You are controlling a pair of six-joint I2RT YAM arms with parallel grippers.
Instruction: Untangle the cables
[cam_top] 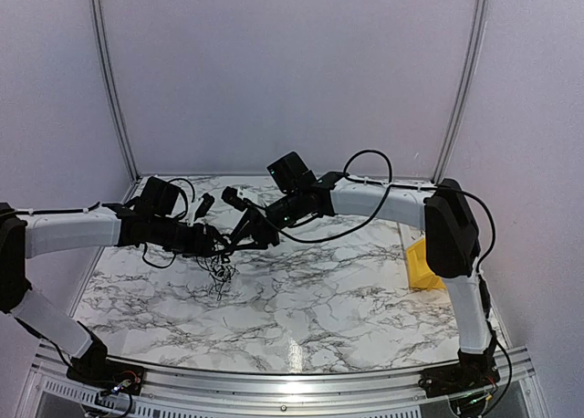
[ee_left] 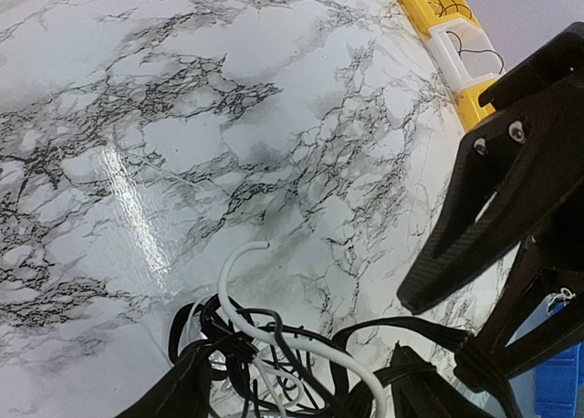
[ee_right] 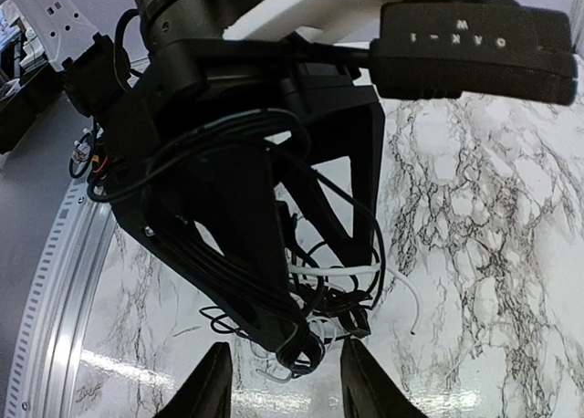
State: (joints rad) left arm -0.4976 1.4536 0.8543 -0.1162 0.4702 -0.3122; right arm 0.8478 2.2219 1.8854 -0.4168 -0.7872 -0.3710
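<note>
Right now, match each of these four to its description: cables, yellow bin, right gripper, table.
Things:
1. cables
2. yellow bin
3. right gripper
4. table

Descriptions:
A. marble-patterned
B. by the table's right edge
C. jaws apart, nothing between them
D. dangling from the left gripper

Pairs: 1-D, 2-B, 3-C, 4-A
</note>
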